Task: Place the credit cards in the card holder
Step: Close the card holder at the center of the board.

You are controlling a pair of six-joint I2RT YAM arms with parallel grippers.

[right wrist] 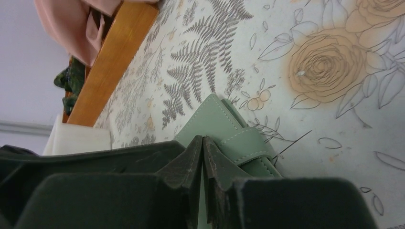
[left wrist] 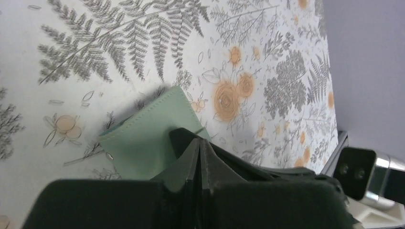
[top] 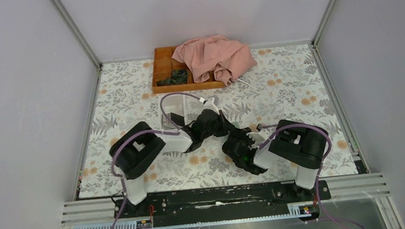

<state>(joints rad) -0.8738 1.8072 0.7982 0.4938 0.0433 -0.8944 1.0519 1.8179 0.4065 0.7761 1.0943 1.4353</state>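
Note:
The card holder (left wrist: 143, 138) is a dull grey-green case lying flat on the flowered tablecloth, its stitched strap (right wrist: 248, 143) facing the right wrist view. My left gripper (left wrist: 199, 140) is shut, its tips over the case's near corner. Whether it pinches the case I cannot tell. My right gripper (right wrist: 202, 139) is closed down to a thin slit with a sliver of green in it, so it grips the case's edge. In the top view both grippers, left (top: 225, 128) and right (top: 235, 144), meet mid-table and cover the case. The credit cards are out of view.
An orange wooden tray (top: 162, 68) stands at the back with a pink cloth (top: 214, 57) heaped over its right part and dark green bits (top: 174, 78) inside. A white open box (top: 180, 114) sits just behind the left arm. Grey walls enclose the table.

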